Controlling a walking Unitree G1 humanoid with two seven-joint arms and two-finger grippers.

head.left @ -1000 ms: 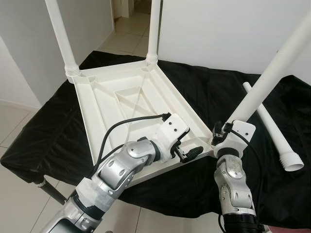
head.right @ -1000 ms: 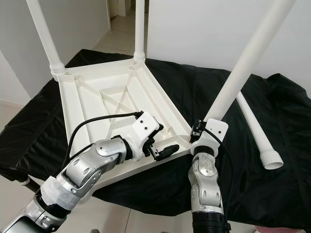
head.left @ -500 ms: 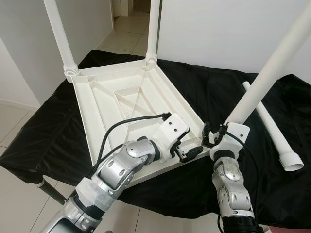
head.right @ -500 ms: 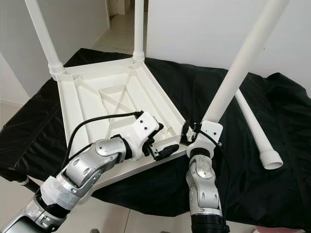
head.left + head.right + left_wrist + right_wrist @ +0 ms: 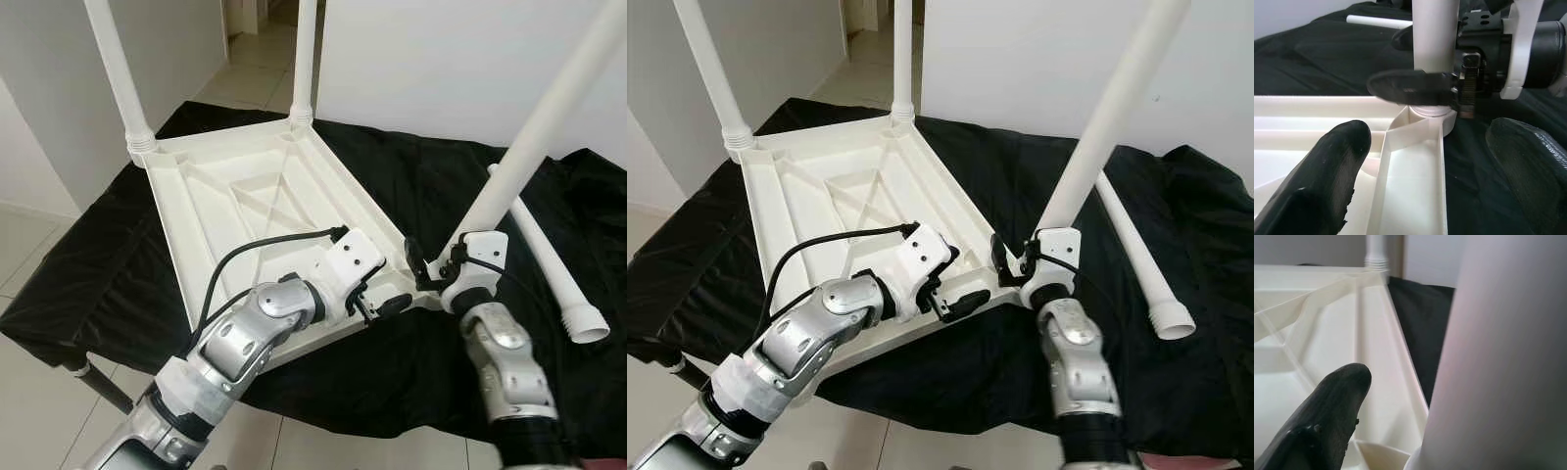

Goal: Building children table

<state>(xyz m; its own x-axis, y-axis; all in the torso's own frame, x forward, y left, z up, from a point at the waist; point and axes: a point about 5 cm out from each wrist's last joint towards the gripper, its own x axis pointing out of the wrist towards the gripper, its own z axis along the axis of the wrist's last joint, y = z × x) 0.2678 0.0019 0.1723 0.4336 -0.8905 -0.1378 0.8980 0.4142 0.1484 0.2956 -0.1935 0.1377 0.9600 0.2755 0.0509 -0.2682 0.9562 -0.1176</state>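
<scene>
Right hand (image 5: 431,269) is open around unlabelled white leg (image 5: 534,147) at upturned tabletop (image 5: 245,196) corner.

The leg (image 5: 534,147) and rear legs (image 5: 116,73) are cut off above.

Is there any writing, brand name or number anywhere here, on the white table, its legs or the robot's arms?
None can be read.
The upturned table top and its legs are plain white, as is the loose leg lying on the black cloth.
The left gripper and right gripper show white and black housings, with only some white print on one left finger, too small to read.
</scene>
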